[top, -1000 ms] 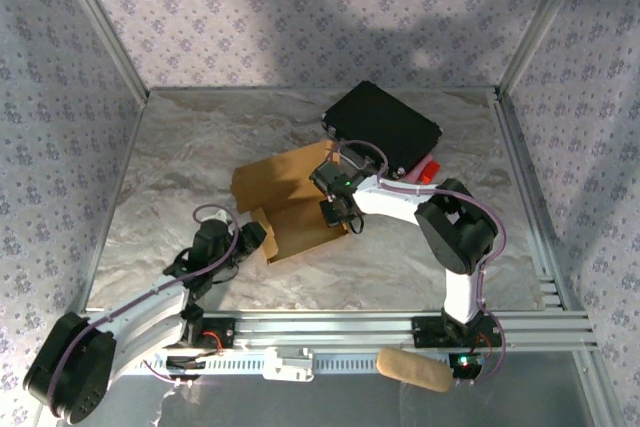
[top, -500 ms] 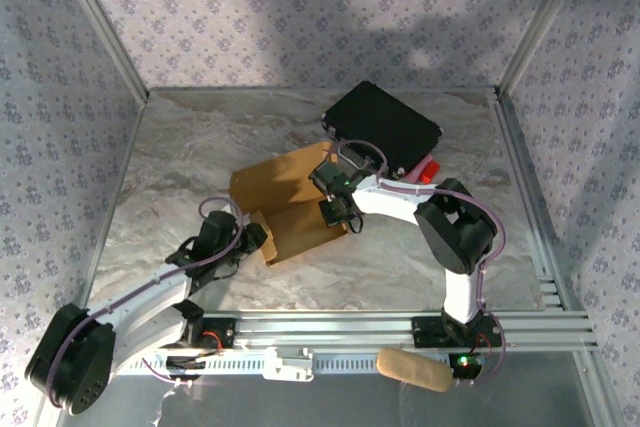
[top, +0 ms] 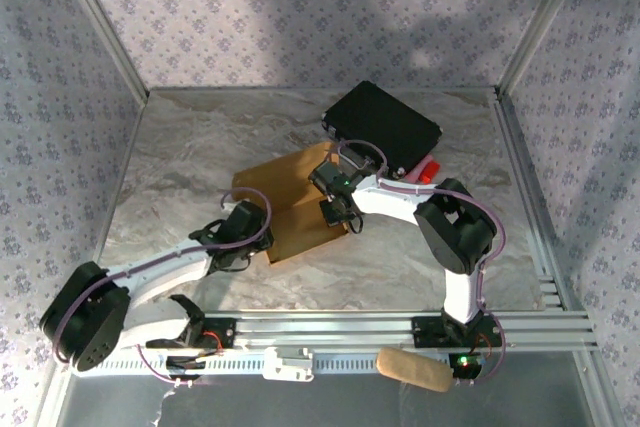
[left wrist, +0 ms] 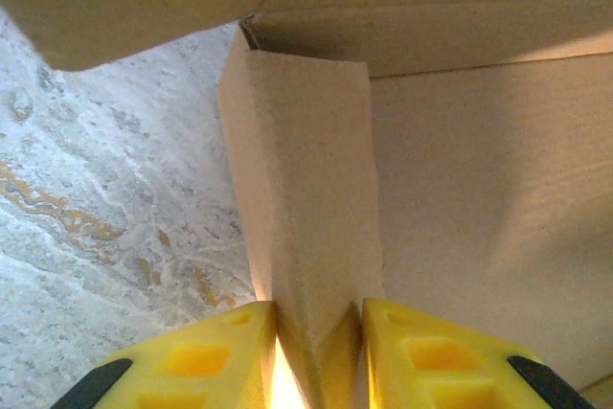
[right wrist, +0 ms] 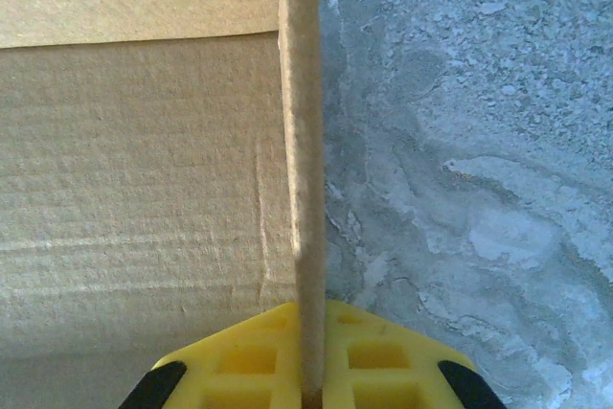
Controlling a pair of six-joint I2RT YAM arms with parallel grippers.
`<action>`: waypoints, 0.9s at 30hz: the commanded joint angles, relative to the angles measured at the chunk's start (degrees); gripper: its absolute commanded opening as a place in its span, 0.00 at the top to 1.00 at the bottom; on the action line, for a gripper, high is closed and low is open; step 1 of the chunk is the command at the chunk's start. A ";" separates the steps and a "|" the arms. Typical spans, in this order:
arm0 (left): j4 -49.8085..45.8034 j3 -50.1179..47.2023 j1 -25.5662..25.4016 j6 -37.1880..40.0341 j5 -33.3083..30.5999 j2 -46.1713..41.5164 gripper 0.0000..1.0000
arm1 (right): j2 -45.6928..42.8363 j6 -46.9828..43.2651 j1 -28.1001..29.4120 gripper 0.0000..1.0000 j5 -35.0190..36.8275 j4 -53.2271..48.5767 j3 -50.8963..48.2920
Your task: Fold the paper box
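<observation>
The left gripper (left wrist: 316, 337) stood with its two yellow fingers (left wrist: 206, 352) on either side of an upright, folded flap of the paper box (left wrist: 460, 189). The jaws were drawn in close to the flap. One finger lay against the card, while a thin bright sliver showed between the other finger and the flap, so it could not be told whether the flap was truly clamped. In the overhead view the left gripper (top: 264, 237) met the box at its near left corner, with its arm reaching in from the lower left. The right gripper (right wrist: 308, 337) was closed tight on the thin edge of a standing cardboard wall, with card pressed between both yellow pads and no gap on either side. From above, the right gripper (top: 338, 215) sat at the right end of the box, and its arm bent back over the marbled table (top: 200, 147). The paper box (top: 285, 182) lay near the middle of the table as a tan kraft sheet, partly raised. Its flat inner panel (right wrist: 144, 189) spread to the left of the held wall, and a larger flap extended toward the far side. Bare grey marble showed beside the card in both wrist views. Just behind the box, toward the far right, rested a black case (top: 385, 125), with a small red object (top: 428, 169) at its near right edge.
</observation>
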 commanded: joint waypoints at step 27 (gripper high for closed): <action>-8.62 1.08 -7.28 -2.19 -11.62 7.72 0.97 | -0.42 6.16 3.27 1.00 4.13 -2.45 1.02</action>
